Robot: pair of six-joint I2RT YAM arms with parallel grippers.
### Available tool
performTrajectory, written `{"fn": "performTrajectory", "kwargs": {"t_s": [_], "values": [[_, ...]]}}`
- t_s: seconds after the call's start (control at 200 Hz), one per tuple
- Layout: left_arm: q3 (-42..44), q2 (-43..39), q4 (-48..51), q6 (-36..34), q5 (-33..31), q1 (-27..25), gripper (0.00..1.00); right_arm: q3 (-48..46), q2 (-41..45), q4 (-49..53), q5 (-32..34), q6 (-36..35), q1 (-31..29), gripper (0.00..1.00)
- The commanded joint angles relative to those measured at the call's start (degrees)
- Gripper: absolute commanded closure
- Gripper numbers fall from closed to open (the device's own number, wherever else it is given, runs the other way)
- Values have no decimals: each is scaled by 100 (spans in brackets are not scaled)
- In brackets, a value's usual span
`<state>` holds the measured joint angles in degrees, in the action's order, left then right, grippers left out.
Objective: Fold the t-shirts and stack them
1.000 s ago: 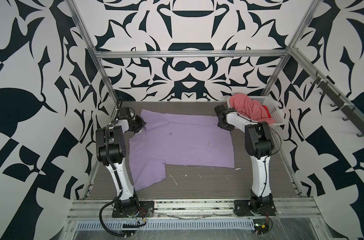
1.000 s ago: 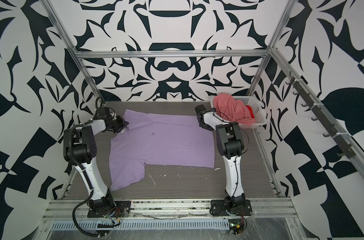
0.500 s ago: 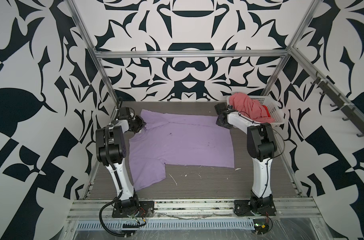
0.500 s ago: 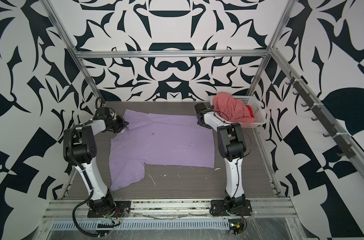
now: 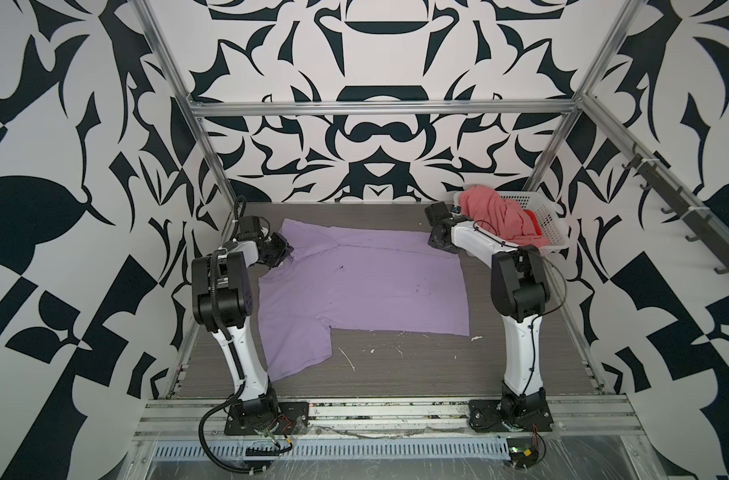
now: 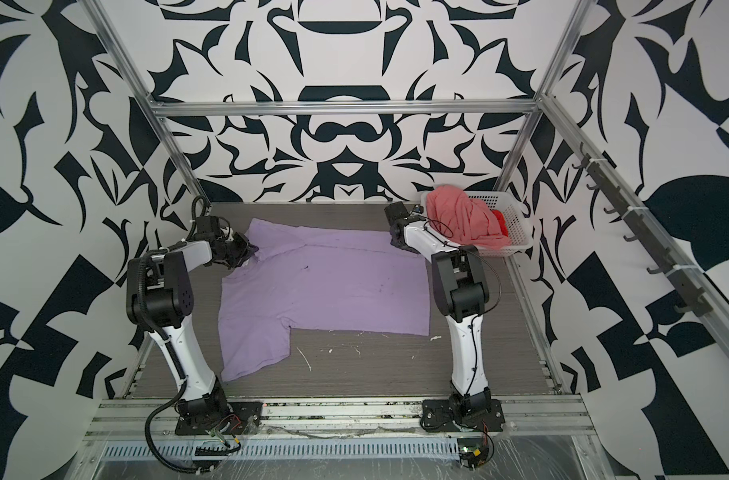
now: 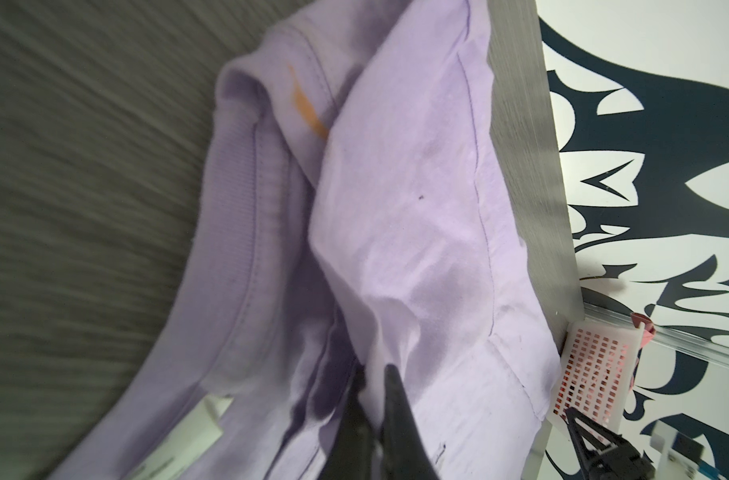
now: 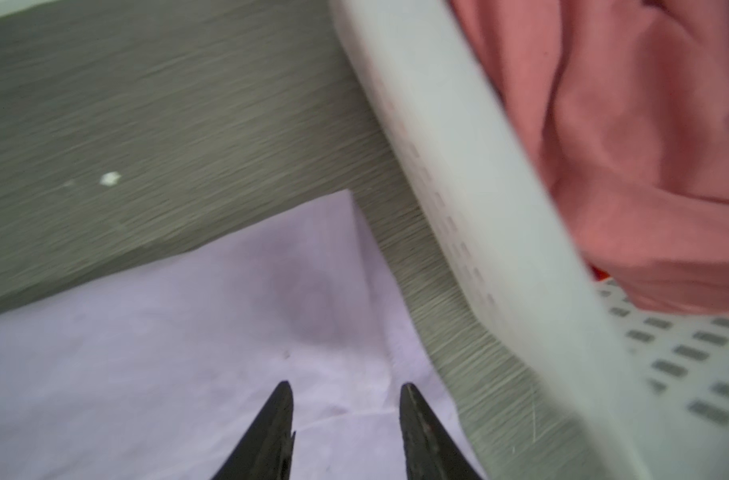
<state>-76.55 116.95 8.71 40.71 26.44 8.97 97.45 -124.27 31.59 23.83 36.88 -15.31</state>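
Plenty of bare gray table (image 5: 396, 374) from 4 to 8 o'clock, in front of the shirt's near edge. Only a narrow strip at 12 o'clock, between the far edge and the back wall. Hemmed in at 9 and 3 o'clock by metal frame posts (image 5: 212, 153) and patterned walls.

Counted: three t-shirts, two grippers, one basket.

Spread nearly flat across the middle in both top views: one lavender t-shirt (image 5: 362, 286) (image 6: 325, 291), collar end toward 9 o'clock, hem toward 3 o'clock, one sleeve reaching to 7 o'clock, small dark spots on the cloth.

Heaped in the white perforated basket (image 5: 551, 220) at 2 o'clock: one salmon-pink t-shirt (image 5: 495, 216) draped over the rim, and one red t-shirt (image 5: 531, 217) mostly buried behind it.

At 10 o'clock, left gripper (image 5: 281, 254) (image 7: 373, 376) clamped on the lavender cloth by the collar. Seen from the left wrist: dark fingertips (image 7: 396, 407) pinched together on a bunched fold, white neck label (image 7: 209, 419) and an orange streak (image 7: 308, 112) close by.

At 1 o'clock, right gripper (image 5: 437, 242) (image 8: 346, 386) low over the far hem corner, jaws parted, nothing between them.

In the way there: basket wall just beside that corner and the right gripper. A scatter of white scraps (image 5: 348, 359) on the bare table at 6 o'clock, just off the shirt's near edge.
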Motion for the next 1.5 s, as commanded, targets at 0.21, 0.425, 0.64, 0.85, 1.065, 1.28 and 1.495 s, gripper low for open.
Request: {"fn": "performTrajectory", "kwargs": {"t_s": [0.21, 0.425, 0.64, 0.85, 1.065, 1.28, 1.495], "values": [[57, -202, -36, 16, 66, 9, 100, 89, -178, 14, -610, -127, 133, 53], [155, -238, -79, 34, 38, 16, 99, -373, 42, 105, -377, -24, 265, 53], [296, -239, 133, 14, -196, 20, 100, -808, 667, -615, -408, -531, 16, 50], [635, -57, 270, 349, -765, 21, 100, -622, 893, -765, -265, -797, -393, 50], [587, 106, 661, 321, -1219, 333, 100, -825, 713, -945, -511, -239, -541, 50], [370, 270, 841, 34, -1255, 664, 100, -1360, 419, -1349, -805, 528, -714, 50], [106, 302, 1125, -319, -1232, 917, 100, -1702, 444, -1432, -864, 1004, -875, 51]]}}
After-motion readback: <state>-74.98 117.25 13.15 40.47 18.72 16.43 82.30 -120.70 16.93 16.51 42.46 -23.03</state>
